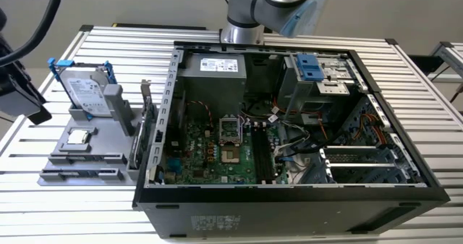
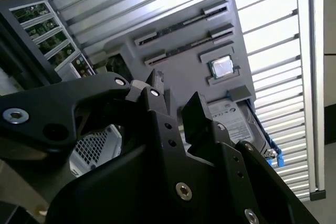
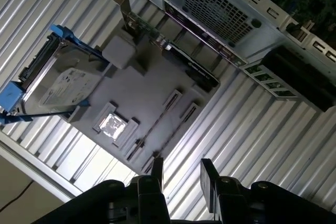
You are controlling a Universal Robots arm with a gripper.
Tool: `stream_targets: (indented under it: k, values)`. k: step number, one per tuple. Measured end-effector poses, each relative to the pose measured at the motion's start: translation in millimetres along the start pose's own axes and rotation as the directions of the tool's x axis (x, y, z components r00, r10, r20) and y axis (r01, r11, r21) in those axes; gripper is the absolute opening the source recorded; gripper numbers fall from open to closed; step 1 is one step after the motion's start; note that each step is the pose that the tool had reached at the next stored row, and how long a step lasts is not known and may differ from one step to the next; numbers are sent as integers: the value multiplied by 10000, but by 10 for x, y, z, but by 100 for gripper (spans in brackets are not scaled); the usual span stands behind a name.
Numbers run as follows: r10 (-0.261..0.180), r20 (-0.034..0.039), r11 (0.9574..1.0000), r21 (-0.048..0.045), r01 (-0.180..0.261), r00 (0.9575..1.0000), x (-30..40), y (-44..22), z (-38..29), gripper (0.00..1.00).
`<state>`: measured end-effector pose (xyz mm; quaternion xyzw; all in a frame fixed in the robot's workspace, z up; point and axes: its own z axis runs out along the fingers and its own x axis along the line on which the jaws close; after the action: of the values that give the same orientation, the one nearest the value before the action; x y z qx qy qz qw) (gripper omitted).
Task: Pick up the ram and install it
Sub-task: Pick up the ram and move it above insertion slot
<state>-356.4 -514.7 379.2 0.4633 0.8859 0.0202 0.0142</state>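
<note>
Ram (image 1: 81,158) appears to stand edge-up in the near slots of the gray holder (image 1: 105,143), at the exterior view's left of the computer case (image 1: 289,211). The gripper (image 3: 181,174) hangs above that holder, fingers apart and empty. If it came down off-line, it could strike the slot's end clips or the processor (image 1: 78,138) just beyond. A crooked pinch would likely tilt the stick.

Matt gripper (image 3: 181,174), shiny ribbed metal table (image 3: 252,145)
</note>
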Motion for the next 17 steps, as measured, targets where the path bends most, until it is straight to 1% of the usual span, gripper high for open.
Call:
stream_targets:
  k: [2, 5, 10, 13, 17]
  values:
    - [257, 12, 9997, 1, -257, 9997, 0, 0, 2, 100]
    - [623, 30, 9981, 2, -623, 9981, 0, 0, 3, 100]
    - [1175, 57, 9931, 3, -1175, 9931, 0, 0, 6, 100]
    - [1539, 75, 9881, 4, -1539, 9881, 0, 0, 8, 100]
    - [2031, 100, 9792, 2, -2031, 9791, 0, -1, 11, 100]
